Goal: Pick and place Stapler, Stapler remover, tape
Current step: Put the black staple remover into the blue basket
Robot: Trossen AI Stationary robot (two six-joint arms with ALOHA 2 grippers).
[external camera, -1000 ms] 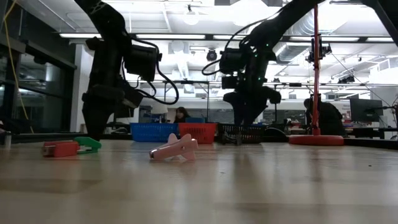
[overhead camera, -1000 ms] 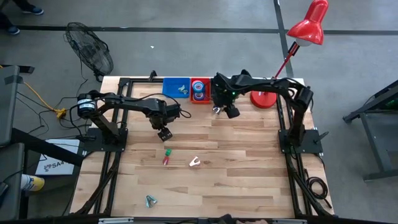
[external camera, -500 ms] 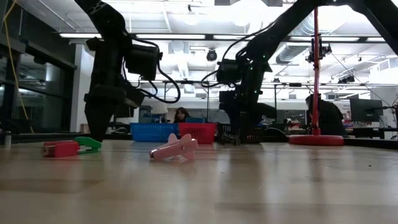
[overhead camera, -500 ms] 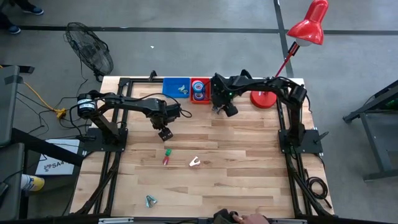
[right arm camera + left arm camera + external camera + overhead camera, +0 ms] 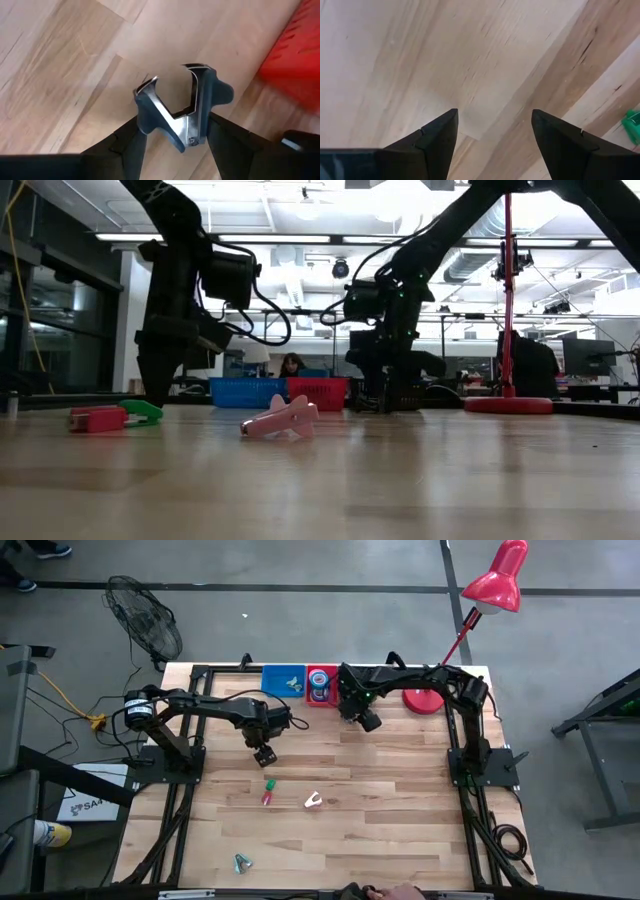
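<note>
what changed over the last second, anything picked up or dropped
The right gripper, part open around a blue staple remover, moved down toward the table. Nothing was picked up or let go. The left gripper stayed open above bare wood, and the red stapler, the white staple remover and the blue bin did not move.

Bright, even overhead light; ceiling strips [image 5: 250, 238] glare in the low view, leaving both arms as silhouettes. The near surface [image 5: 400, 490] is blurred.
</note>
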